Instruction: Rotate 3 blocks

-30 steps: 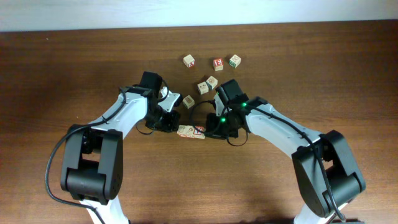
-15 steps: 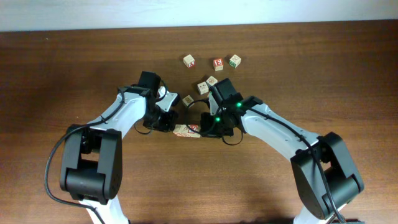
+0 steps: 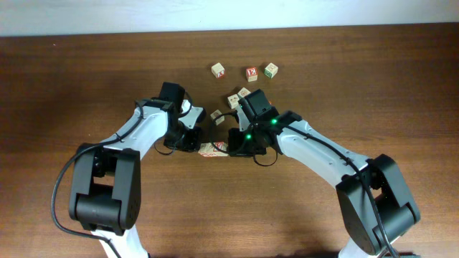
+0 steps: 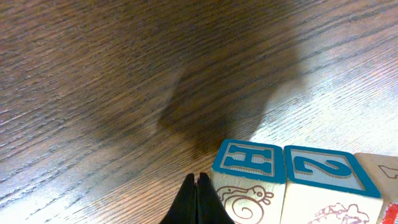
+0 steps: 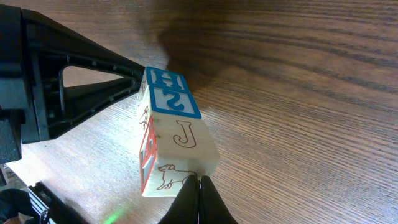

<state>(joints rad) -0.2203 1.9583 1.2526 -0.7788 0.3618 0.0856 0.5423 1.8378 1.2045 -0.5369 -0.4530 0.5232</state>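
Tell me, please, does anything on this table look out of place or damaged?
Nothing looks damaged or spilled. One odd sight: three blocks lie in a tight row, end to end, pinched between the shut tips of the left gripper and the right gripper.

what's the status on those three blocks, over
Left gripper shut, right gripper shut, one at each end. Three blocks in a tight row between them. Loose blocks beyond, clear of the row.
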